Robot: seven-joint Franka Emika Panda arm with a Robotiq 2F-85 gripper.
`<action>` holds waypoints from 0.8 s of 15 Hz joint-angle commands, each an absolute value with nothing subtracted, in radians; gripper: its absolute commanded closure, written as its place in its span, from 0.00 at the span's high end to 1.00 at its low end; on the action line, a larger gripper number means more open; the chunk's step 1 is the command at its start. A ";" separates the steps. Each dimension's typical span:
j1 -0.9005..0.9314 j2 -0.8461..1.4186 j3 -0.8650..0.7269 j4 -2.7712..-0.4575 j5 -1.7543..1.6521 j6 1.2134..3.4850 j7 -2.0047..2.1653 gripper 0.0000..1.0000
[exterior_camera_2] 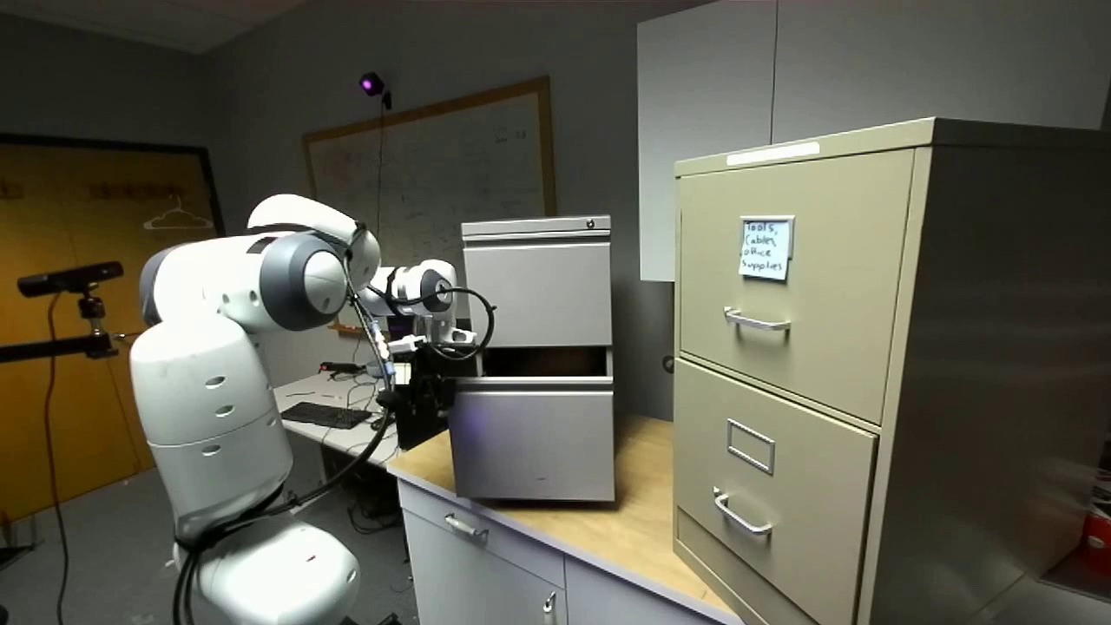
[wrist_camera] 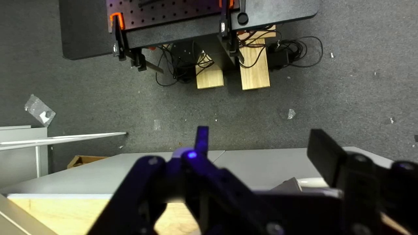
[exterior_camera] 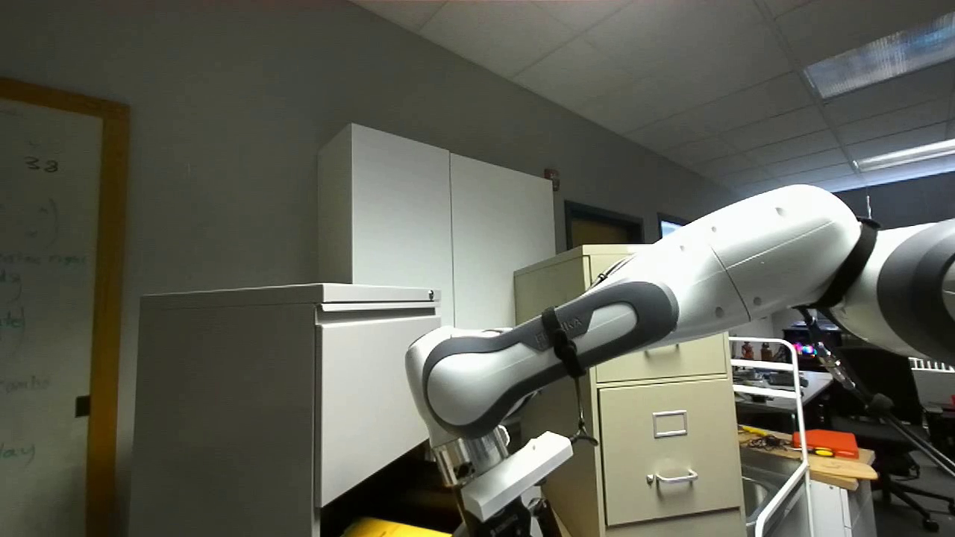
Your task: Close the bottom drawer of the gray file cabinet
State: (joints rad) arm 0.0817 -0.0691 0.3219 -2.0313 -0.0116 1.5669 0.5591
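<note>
The gray file cabinet [exterior_camera_2: 536,295] stands on the wooden counter; its side also shows in an exterior view [exterior_camera: 224,418]. Its bottom drawer [exterior_camera_2: 534,447] is pulled partway out, with a dark gap above its front. Yellow contents [exterior_camera: 388,529] show inside at the lower edge of an exterior view, where the drawer front is out of view. My gripper [exterior_camera_2: 438,392] is at the upper left edge of the drawer front; I cannot tell whether it touches. In the wrist view the gripper [wrist_camera: 260,135] has its fingers wide apart, with nothing between the tips.
The tan cabinet [exterior_camera_2: 781,382] stands right of the gray one. The wooden counter [exterior_camera_2: 647,486] runs beneath, above white cupboard doors [exterior_camera_2: 486,555]. A desk with a keyboard [exterior_camera_2: 325,415] is behind the arm. A black cable [exterior_camera_2: 490,325] loops at the wrist.
</note>
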 commanded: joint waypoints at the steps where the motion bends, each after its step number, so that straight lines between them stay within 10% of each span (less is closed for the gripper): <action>1: 0.121 -0.074 0.274 -2.035 -0.022 1.580 0.579 1.00; 5: 0.110 -0.090 0.228 -2.052 -0.015 1.627 0.576 1.00; 6: 0.103 -0.098 0.212 -2.063 -0.010 1.648 0.571 0.75; 12: 0.049 -0.179 0.103 -2.192 0.066 1.884 0.553 0.34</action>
State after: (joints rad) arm 0.0763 -0.1114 0.1459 -2.1068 0.0142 1.7602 0.5544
